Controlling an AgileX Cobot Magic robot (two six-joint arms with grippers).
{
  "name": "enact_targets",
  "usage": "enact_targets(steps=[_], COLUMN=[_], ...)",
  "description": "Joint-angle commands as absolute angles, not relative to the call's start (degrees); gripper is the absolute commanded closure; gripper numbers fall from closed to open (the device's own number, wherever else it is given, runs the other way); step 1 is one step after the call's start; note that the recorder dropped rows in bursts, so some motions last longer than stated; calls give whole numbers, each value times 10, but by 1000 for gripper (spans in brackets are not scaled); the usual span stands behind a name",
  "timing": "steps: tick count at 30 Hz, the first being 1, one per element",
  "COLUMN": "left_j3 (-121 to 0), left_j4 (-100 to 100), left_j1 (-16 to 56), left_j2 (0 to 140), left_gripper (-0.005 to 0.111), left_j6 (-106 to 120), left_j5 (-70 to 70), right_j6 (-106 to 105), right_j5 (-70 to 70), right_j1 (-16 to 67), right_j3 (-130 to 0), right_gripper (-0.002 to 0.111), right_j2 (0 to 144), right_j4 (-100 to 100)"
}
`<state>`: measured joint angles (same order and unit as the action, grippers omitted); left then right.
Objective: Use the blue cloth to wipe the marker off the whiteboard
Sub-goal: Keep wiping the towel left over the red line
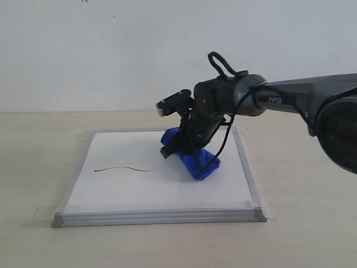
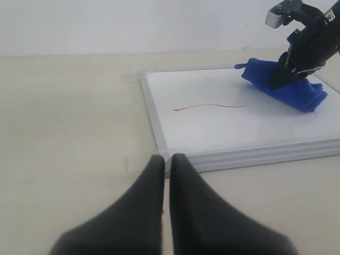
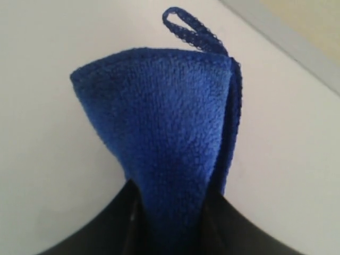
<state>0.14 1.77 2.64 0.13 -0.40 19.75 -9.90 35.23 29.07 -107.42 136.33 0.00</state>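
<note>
Diagonally, blue cloth (image 1: 201, 163) lies on whiteboard (image 1: 167, 190), right hand (image 1: 174, 146) clamped on it, marker (image 1: 124, 168) running sideways, left hand (image 2: 166, 164) together.

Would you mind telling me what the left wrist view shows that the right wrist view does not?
Only the left wrist view shows the marker and the shut left gripper. Only the right wrist view shows, close up, the blue cloth pinched in the right gripper. Both show the blue cloth lying on the whiteboard.
</note>
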Motion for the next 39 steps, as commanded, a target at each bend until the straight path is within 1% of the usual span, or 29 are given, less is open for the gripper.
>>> enact_targets(steps=[1, 7, 9, 15, 20, 23, 26, 32, 39], left_j3=[0, 0, 0, 0, 0, 0, 0, 0, 0], left_j4=[23, 23, 23, 23, 23, 23, 23, 23, 23], left_j1=[24, 24, 24, 24, 24, 24, 24, 24, 24], left_j2=[0, 0, 0, 0, 0, 0, 0, 0, 0], left_gripper=[103, 103, 103, 103, 103, 103, 103, 103, 103], left_j6=[-3, -3, -3, -3, -3, -3, -3, -3, -3], left_j5=[194, 194, 194, 194, 194, 194, 194, 194, 194], right_j6=[-96, -116, -144, -142, -104, -94, -94, -95, -118], right_j5=[344, 315, 326, 476, 552, 593, 604, 576, 588], right_j1=[293, 333, 340, 342, 336, 330, 326, 326, 337], right_j3=[-1081, -1082, -1088, -1207, -1307, -1343, -1354, -1354, -1354], right_gripper=[109, 109, 109, 109, 109, 109, 109, 109, 109], right_j2=[1367, 1373, 1383, 1413, 1435, 1453, 1470, 1491, 1510], right_j4=[9, 45, 82, 97, 78, 72, 71, 68, 138])
